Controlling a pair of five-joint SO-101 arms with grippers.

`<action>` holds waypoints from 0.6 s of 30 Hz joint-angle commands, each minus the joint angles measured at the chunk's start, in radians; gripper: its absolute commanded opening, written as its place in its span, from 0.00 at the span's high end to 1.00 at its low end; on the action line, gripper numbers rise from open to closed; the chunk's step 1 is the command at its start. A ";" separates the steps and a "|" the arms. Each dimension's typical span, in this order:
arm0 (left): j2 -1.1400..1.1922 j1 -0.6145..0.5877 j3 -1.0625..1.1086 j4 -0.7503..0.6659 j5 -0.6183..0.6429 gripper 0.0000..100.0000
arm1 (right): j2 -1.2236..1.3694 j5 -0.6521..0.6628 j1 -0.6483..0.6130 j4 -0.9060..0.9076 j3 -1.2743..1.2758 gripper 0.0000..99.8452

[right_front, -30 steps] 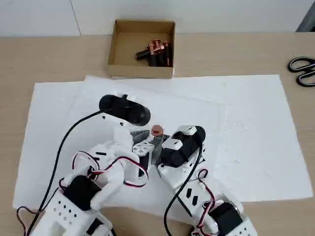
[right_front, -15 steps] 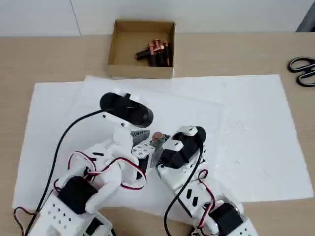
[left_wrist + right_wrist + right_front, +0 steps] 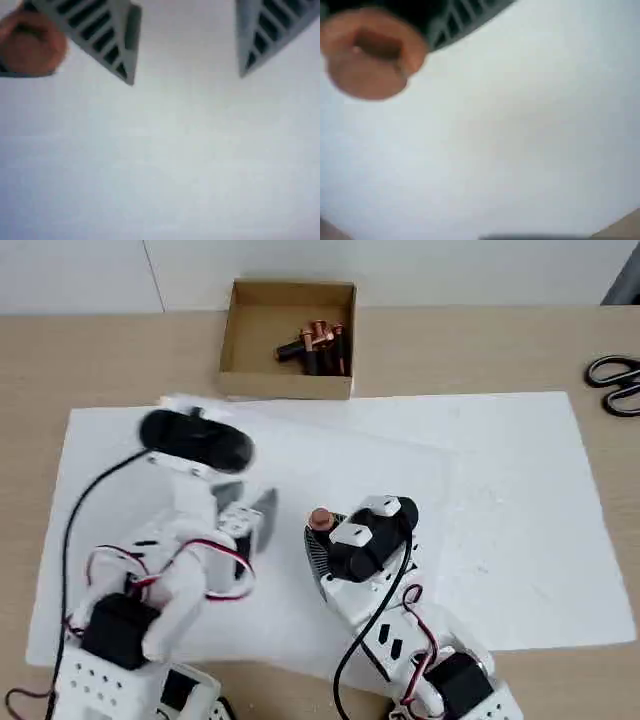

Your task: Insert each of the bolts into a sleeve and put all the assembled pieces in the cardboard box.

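The right gripper [image 3: 318,528] is clamped on the copper-headed bolt [image 3: 320,519], which seems to stand upright, head up. The left gripper [image 3: 247,512], jaws apart and empty, has drawn away from the bolt toward 9 o'clock. The cardboard box [image 3: 286,386] lies far at 12 o'clock from the bolt.

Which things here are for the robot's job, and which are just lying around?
For the job: cardboard box; assembled pieces inside it; copper-headed bolt in the right end effector; open left end effector.
Just lying about: scissors on the table; white sheet under the arms.
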 commanded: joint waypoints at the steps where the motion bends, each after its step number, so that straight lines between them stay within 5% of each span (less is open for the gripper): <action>1: -0.008 -0.109 -0.047 0.003 -0.012 0.87 | -0.015 0.006 0.021 -0.018 -0.009 1.00; 11: -0.006 -0.549 -0.007 0.011 -0.054 0.87 | -0.015 0.006 0.275 -0.012 -0.011 1.00; 18: -0.006 -0.629 -0.004 0.133 -0.181 0.87 | -0.013 0.009 0.394 0.096 -0.115 1.00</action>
